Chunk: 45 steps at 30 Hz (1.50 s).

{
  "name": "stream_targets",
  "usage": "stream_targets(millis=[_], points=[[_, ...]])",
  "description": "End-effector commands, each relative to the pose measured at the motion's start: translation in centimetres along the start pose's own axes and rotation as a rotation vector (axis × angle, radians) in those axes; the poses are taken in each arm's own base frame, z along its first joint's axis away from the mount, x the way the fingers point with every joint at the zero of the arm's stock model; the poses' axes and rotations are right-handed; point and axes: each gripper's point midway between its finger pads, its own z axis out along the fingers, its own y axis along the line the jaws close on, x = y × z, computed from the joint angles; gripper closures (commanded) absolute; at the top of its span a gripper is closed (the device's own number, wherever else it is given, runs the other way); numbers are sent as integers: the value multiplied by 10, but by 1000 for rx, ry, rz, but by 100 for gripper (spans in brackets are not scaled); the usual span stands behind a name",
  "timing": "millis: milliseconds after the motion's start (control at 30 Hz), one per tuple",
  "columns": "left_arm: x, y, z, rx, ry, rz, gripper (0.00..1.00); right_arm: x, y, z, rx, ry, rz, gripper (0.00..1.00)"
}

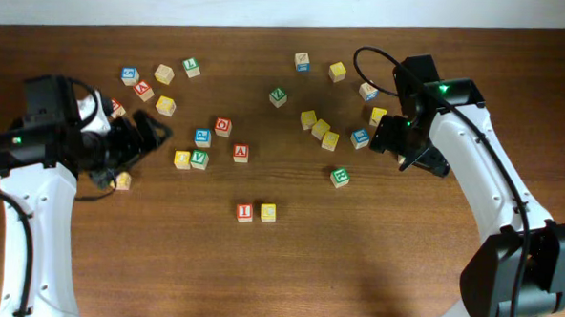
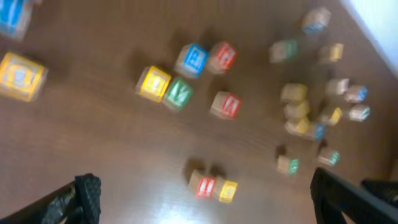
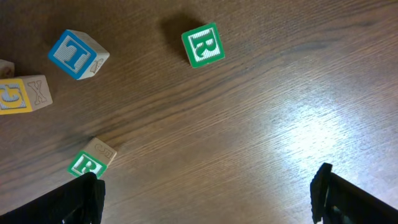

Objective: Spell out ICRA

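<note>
Landmark: I cube (image 1: 245, 211), red face up.

C cube (image 1: 268, 212): yellow, just beside the I cube on its right-arm side. Touching or not, cannot tell. Letter too small to read.

A cube (image 1: 241, 153): red, almost straight beyond the I cube, away from the arm bases, apart from it.

R cube (image 3: 203, 45): green, well apart from the I cube, off to the right-arm side and slightly beyond. Standing free, letter up.

Left gripper (image 1: 158, 132): jaws spread wide, nothing between them. Far to the left-arm side of the I cube.

Right gripper (image 3: 208, 200): jaws spread wide, empty. Past the R cube as counted from the I cube. Second green cube (image 3: 91, 163) by one finger, letter R or B, cannot tell.

Handling, judged: small wooden cubes, so light, rigid, not fragile. Painted faces probably smooth, with some slip likely under a skewed pinch. Take hold on two opposite side faces, about mid-height, jaws squared to the cube's own turn, letter face left uncovered. No neighbour close to the R cube, so room for both fingers. Set down gently beside the C cube to avoid nudging the pair.
</note>
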Motion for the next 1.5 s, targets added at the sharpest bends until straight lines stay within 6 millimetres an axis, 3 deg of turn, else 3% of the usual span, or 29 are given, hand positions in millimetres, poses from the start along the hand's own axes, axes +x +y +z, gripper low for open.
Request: stream_targets(millis=[0,100,233,367,533,667,733,833,1000,1233,1467], points=[[-21,-13,-11,40,-93,73,1,0,-3,3,5,9,12,2],[-22,-7,-10,3,-101,72,1,0,-3,3,5,9,12,1],[-24,20,-12,-150,-125,55,1,0,-3,3,5,9,12,2],[-28,37,-13,-247,-141,53,8,0,-3,3,5,9,12,2],[-19,30,2,-247,-83,125,5,0,-3,3,5,9,12,2],[-5,24,19,-256,-9,153,9,0,-3,3,5,9,12,2],[-3,42,21,-368,5,132,13,0,-3,3,5,9,12,2],[-5,78,16,-569,-19,17,9,0,-3,3,5,9,12,2],[-2,90,31,-615,33,11,5,0,-3,3,5,9,12,2],[1,90,38,-601,57,6,1,0,-3,3,5,9,12,2],[12,46,58,-310,168,201,1,0,-3,3,5,9,12,2]])
